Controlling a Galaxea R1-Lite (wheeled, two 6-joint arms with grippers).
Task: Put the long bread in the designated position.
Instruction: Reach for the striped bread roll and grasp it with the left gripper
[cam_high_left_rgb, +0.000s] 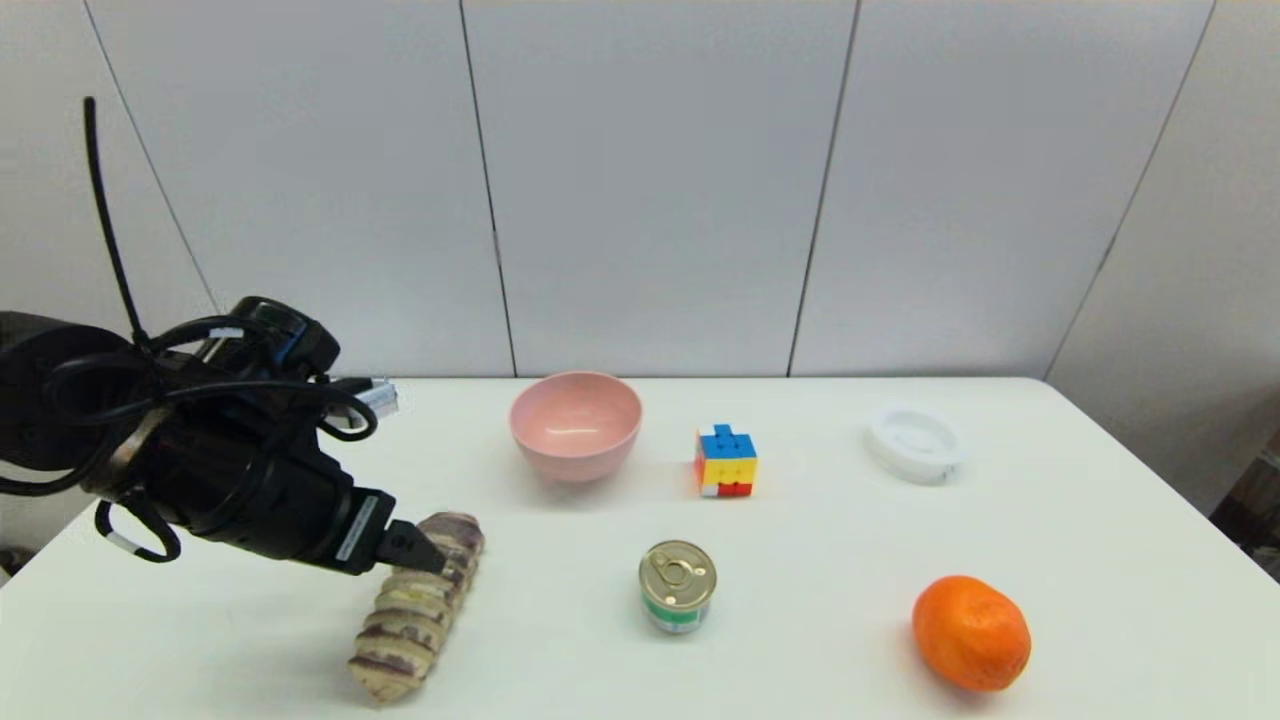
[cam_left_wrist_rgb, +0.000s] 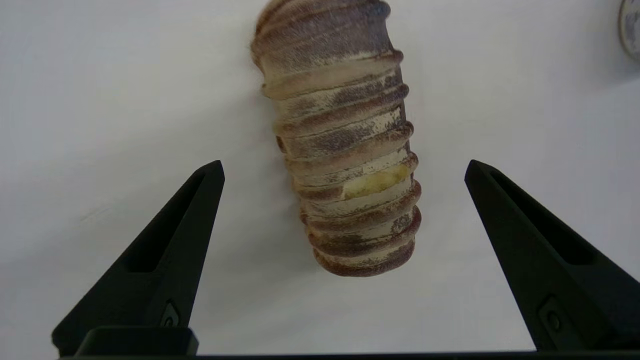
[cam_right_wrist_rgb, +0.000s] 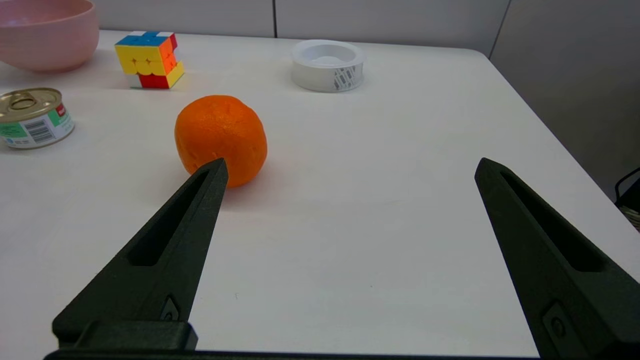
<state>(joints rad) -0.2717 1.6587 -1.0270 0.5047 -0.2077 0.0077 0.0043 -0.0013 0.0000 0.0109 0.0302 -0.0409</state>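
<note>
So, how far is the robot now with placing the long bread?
Early stage. Done: the left gripper has reached the long bread and is open, one finger on each side of it in the left wrist view. In hand: nothing is gripped; the bread lies flat on the table, near its front left. Left: closing, lifting, and placing it. No marked spot is visible. The right gripper is open, idle near the orange.

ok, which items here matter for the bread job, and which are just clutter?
In play:
- long bread, lying flat on the table
- left claw, open, over the bread's far end

Clutter:
- pink bowl
- puzzle cube
- tin can
- orange
- white ring
- right claw, open, idle near the orange
</note>
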